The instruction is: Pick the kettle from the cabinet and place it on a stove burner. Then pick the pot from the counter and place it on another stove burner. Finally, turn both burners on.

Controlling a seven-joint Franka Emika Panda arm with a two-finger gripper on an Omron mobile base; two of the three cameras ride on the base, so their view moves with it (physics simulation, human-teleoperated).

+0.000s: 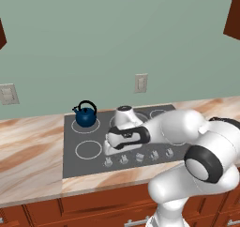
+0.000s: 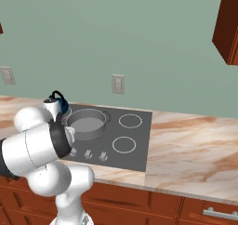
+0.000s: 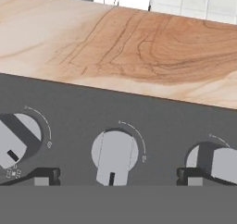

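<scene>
The pot (image 2: 85, 123) sat on the middle burner of the cooktop (image 2: 139, 159), the kettle (image 2: 59, 101) just behind the arm (image 2: 39, 147).

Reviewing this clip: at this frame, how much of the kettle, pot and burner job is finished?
Both placements look done: the kettle stands on a rear burner ring and the pot sits on the cooktop beside it. In hand: the gripper hovers open over a knob. Left: turning both burners on; whether any is already on cannot be told.
</scene>
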